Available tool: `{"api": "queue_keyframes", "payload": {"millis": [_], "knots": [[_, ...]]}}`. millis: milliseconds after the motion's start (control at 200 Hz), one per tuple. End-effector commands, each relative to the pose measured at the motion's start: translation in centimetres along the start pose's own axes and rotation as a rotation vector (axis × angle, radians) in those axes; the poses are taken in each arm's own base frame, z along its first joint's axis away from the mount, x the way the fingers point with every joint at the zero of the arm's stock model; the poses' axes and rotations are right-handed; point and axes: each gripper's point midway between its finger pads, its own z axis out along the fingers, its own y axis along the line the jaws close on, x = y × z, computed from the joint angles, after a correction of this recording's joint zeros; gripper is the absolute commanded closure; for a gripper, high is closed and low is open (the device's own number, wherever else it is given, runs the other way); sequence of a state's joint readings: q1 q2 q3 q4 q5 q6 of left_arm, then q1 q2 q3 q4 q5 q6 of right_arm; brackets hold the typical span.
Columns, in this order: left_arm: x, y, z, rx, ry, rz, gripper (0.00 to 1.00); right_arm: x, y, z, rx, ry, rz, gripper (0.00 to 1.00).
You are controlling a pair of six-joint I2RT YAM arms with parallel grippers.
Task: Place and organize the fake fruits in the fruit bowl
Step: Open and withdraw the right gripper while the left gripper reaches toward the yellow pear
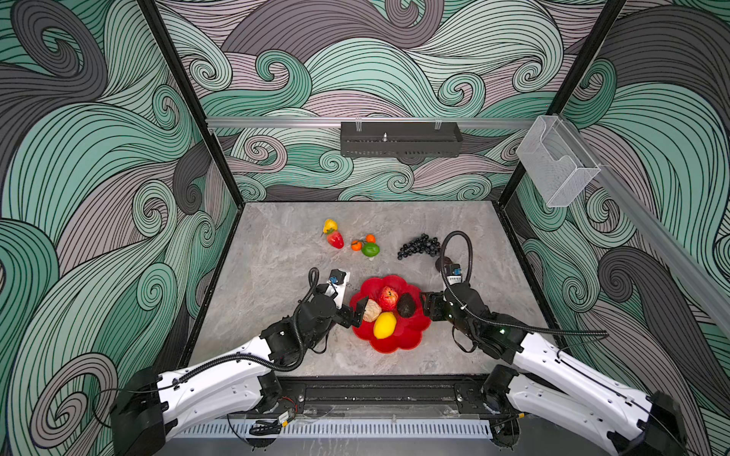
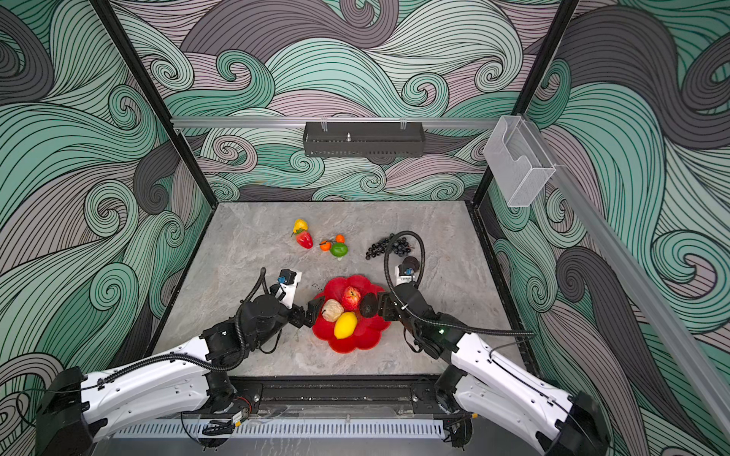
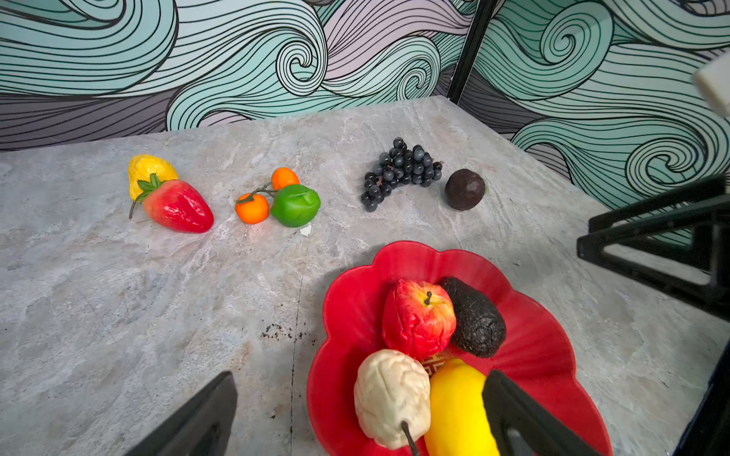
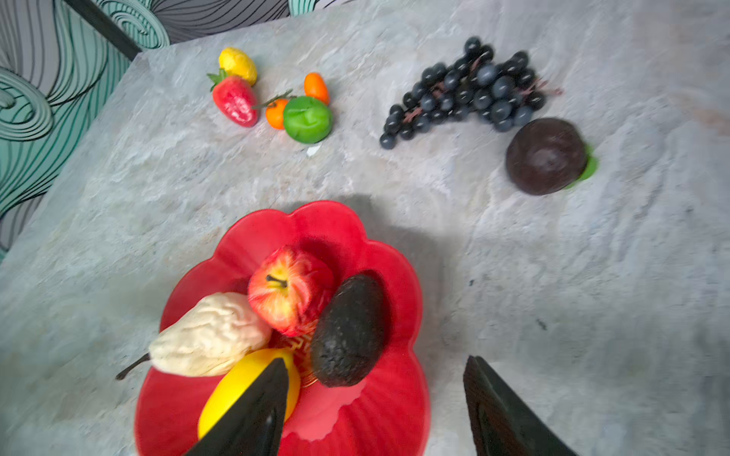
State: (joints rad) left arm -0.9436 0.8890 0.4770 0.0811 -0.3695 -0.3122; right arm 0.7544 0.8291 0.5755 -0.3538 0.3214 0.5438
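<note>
So the left gripper [image 3: 359, 375] has its jaws spread wide with nothing in them. It sits at the left rim of the fruit bowl [image 1: 412, 335], and the beige pear [image 3: 391, 395] is just beyond and below the fingertips. The right gripper [image 4: 377, 359] has its jaws apart too and holds nothing. It's at the bowl's right rim, with the dark avocado [image 4: 349, 335] lying just ahead of it.

The bowl sits near the front middle of the grey table [image 1: 276, 296]. It holds four fruits, all bunched up and touching: the pear, the avocado, a red apple [image 1: 388, 297] and a yellow lemon [image 1: 384, 325].

The rest is out on the table toward the back:
- a strawberry [image 1: 335, 239] up against a small yellow fruit [image 1: 330, 226]
- two tiny oranges [image 1: 356, 245] beside a green lime [image 1: 370, 249]
- the grape bunch [image 1: 419, 246], with a dark brown round fruit [image 4: 546, 156] next to it
</note>
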Motion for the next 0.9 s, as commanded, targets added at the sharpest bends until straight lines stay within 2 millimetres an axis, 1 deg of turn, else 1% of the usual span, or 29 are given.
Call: {"api": "queue_keyframes", "payload": {"millis": [0,135,260,340,405,425,445,545,635,675,720,730,735,740,745,750,896], "knots": [[-0.4,0.6,0.0,-0.03,0.025,-0.046,0.01,-0.7,-2.8,-0.3,0.096,0.0,-0.055,0.27],[0.0,1.9,0.0,-0.08,0.059,-0.092,0.01,-2.0,-5.2,0.3,0.145,0.013,0.011,0.26],[0.3,2.9,-0.2,-0.113,0.084,-0.129,0.01,-3.1,-7.7,1.3,0.184,0.035,0.138,0.25],[0.3,3.9,-0.3,-0.147,0.1,-0.165,0.01,-3.3,-8.5,2.1,0.161,0.056,0.229,0.24],[0.2,5.1,0.1,-0.18,0.13,-0.204,0.01,-3.2,-8.9,2.7,0.145,0.073,0.28,0.23],[0.2,5.4,0.4,-0.189,0.146,-0.216,0.01,-3.0,-9.0,2.8,0.143,0.081,0.291,0.23],[0.2,5.8,0.7,-0.198,0.166,-0.23,0.01,-3.6,-8.9,3.1,0.132,0.061,0.3,0.23],[0.3,7.9,2.6,-0.266,0.281,-0.277,0.01,-3.2,-9.1,3.6,0.123,0.067,0.327,0.22],[-0.1,9.0,5.0,-0.285,0.372,-0.315,0.02,-2.8,-8.9,3.8,0.105,0.069,0.339,0.22],[-0.3,9.8,6.0,-0.311,0.403,-0.342,0.02,-2.5,-8.9,3.8,0.098,0.068,0.345,0.22],[-0.7,10.9,7.0,-0.345,0.425,-0.372,0.02,-2.2,-8.8,3.8,0.09,0.069,0.35,0.22],[-1.1,11.1,7.1,-0.346,0.419,-0.383,0.02,-2.1,-8.8,3.8,0.089,0.071,0.352,0.22],[-0.7,11.3,7.5,-0.354,0.432,-0.385,0.02,-2.1,-8.8,3.8,0.088,0.071,0.352,0.22],[-1.0,11.4,7.5,-0.355,0.427,-0.391,0.02,-2.1,-8.7,3.8,0.087,0.07,0.353,0.22],[-0.6,11.7,7.8,-0.363,0.439,-0.394,0.02,-2.0,-8.7,3.8,0.086,0.071,0.353,0.22],[-0.9,11.7,7.8,-0.36,0.434,-0.398,0.02,-1.9,-8.7,3.8,0.085,0.072,0.355,0.21],[-1.5,15.7,11.7,-0.436,0.467,-0.538,0.03,-0.8,-8.5,3.7,0.058,0.075,0.369,0.21]]}}
